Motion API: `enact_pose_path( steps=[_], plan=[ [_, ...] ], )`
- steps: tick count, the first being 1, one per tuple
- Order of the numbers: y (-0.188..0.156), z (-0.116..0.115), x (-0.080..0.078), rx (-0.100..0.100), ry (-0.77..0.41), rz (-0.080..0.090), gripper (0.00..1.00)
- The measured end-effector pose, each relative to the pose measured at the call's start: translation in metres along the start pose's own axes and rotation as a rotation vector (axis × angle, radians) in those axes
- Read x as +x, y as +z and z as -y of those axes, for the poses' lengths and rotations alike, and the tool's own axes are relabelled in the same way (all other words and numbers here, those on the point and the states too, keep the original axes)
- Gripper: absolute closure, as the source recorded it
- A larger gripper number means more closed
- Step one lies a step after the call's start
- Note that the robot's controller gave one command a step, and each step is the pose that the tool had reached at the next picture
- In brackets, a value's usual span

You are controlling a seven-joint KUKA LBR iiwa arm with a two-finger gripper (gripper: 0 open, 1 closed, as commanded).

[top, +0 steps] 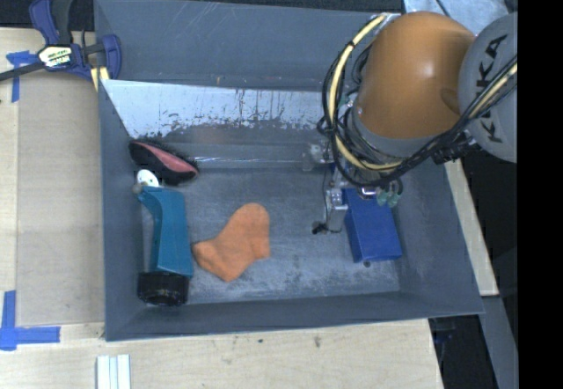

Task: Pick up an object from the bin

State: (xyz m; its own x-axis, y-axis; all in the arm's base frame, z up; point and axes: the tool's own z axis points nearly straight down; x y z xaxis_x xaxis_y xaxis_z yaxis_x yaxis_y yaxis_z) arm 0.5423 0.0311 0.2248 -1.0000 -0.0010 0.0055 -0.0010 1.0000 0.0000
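My gripper [332, 213] hangs low over the right part of the bin floor, just left of a blue rectangular block [373, 232]. Its fingers show plainly below the orange dome and cables. The blue block lies flat at the bin's right side, touching or very near the gripper's right flank. An orange sock-shaped soft piece [236, 242] lies on the floor to the gripper's left, well apart from it.
At the left wall lies a blue tube-like tool with a black round cap [167, 246] and a white tip. Above it rests a dark oval thing with a pink face [165, 162]. The arm's dome covers the bin's upper right.
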Motion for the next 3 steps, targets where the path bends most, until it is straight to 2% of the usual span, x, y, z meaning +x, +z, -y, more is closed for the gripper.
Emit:
enact_pose_path(
  steps=[1, 2, 3],
  plan=[
    [-0.005, 0.000, -0.001, 0.000, 0.001, 0.009, 0.00],
    [0.034, -0.027, -0.004, 0.001, -0.041, 0.017, 0.00],
    [0.079, -0.043, -0.012, -0.002, -0.022, 0.008, 0.00]
  ],
)
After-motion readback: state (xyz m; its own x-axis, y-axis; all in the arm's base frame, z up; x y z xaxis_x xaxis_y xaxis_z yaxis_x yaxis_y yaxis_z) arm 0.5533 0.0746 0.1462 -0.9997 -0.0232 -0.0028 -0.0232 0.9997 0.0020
